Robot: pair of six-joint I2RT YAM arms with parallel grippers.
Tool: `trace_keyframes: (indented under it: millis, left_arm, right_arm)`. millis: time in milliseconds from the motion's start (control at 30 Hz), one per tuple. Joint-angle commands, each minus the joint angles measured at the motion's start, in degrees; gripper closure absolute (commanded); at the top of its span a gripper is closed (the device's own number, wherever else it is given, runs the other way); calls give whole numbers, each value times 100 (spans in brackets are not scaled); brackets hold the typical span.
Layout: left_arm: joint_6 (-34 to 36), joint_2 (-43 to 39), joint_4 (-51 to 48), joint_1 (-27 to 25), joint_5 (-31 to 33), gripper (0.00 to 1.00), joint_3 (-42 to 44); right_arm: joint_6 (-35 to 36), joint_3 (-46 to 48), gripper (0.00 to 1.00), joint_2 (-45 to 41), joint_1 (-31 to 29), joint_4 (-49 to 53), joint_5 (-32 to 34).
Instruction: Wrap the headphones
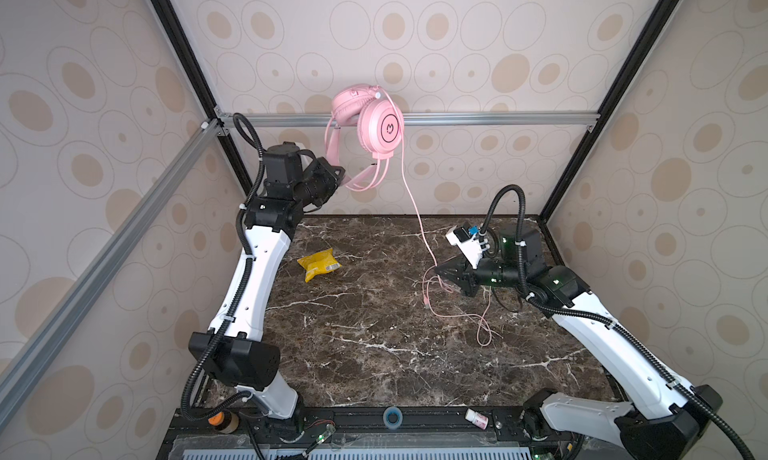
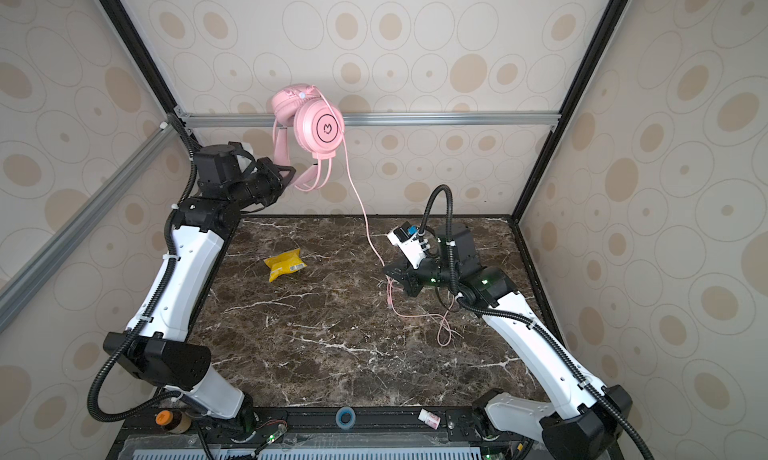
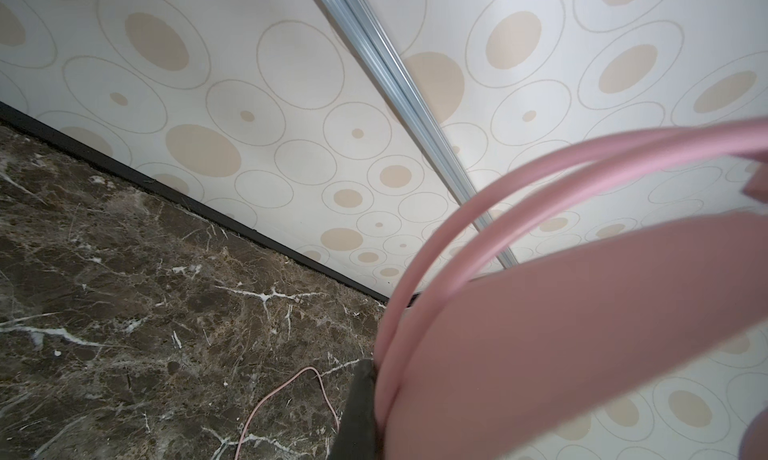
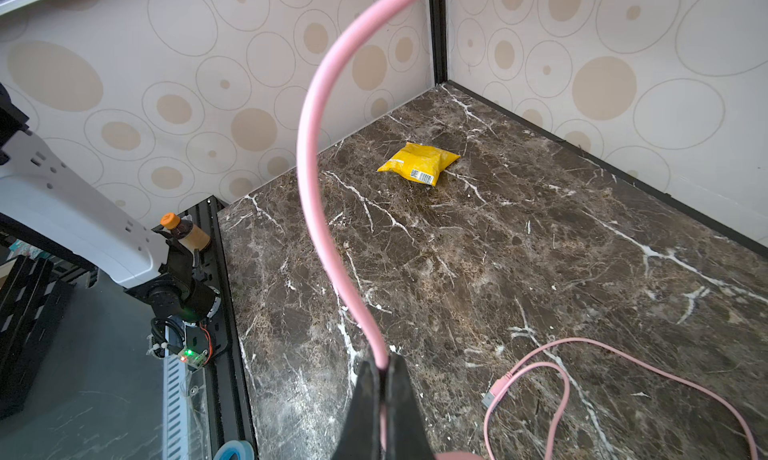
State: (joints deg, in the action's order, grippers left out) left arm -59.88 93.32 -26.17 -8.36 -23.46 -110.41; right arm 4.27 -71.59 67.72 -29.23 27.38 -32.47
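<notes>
1. Your left gripper (image 1: 341,178) is raised above the back left of the marble table (image 1: 374,354). Its jaws are closed on the headphones (image 1: 380,127), gripping the lowest curve of the headband (image 1: 365,183).
2. The pink headphones hang clear of the table, upside down. The earcups are on top, level with the aluminium rail (image 1: 498,118) along the back wall, and the headband loops down into the jaws.
3. In the left wrist view, the two thin headband wires (image 3: 457,212) and the wide pink strap run hard against a dark finger (image 3: 357,412). The second finger is hidden behind the strap.
4. The cable (image 1: 415,204) leaves the round earcup (image 1: 384,129) marked with a black ring and drops slanting to your right gripper (image 1: 438,269).
5. Your right gripper is raised over the right side of the table with its jaws pinched shut on the cable. In the right wrist view the cable (image 4: 309,146) rises out of the narrow slit between the two black fingertips (image 4: 384,370).
6. Beyond that pinch, the slack cable lies in loose loops on the table near the right gripper. The USB plug (image 4: 496,391) rests flat on the marble.
7. A yellow snack packet (image 1: 319,264) lies on the table between the two arms, well apart from both grippers and from the cable.
</notes>
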Motion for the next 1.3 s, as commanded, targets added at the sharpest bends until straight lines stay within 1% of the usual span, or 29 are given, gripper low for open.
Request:
trace_keyframes:
  millis: [0,133,233,333,400,467,567,733,967,1067,1133,1167,1267]
  left_arm:
    - [58,-63,305,36,-156,100,-385]
    - [23,-119,308,45,-130,100,-310]
    - [-48,-130,419,49,-175,100,-306]
    - [8,-138,383,40,-237,100,-306]
    - [70,-155,335,49,-270,100,-274]
    - [58,-197,378,45,-316,100,-174]
    - [-47,-230,535,45,-606,100,-86]
    - [-160,-270,640,36,-805,100,-147]
    - [-461,-357,810,-8,-992,100,-183]
    - [-600,-384,922,-38,-993,100,-174]
    - [-671,-369,999,-73,-986,100,-206]
    - [-698,-354,1005,-88,-972,100,-256]
    - [-718,-306,954,-121,-934,100,-446]
  right_arm:
    - [101,-269,100,8,5,-128,-84]
    - [126,-340,100,-55,5,21,25]
    - [82,-237,100,-91,21,85,311]
    - [-213,-119,96,-59,113,-27,729]
    - [-389,-33,96,58,238,-112,953]
    - [-559,54,96,210,412,-246,1017]
    - [-677,205,95,372,675,-637,605]
    - [-580,435,88,453,709,-1340,388]
    - [-450,200,86,762,712,-1705,-126]
    - [-461,128,79,927,709,-1875,-259]
    - [-433,110,77,1024,709,-1952,-287]
    - [-423,93,75,1068,711,-1995,-319]
    - [-470,49,57,1170,709,-2107,-458]
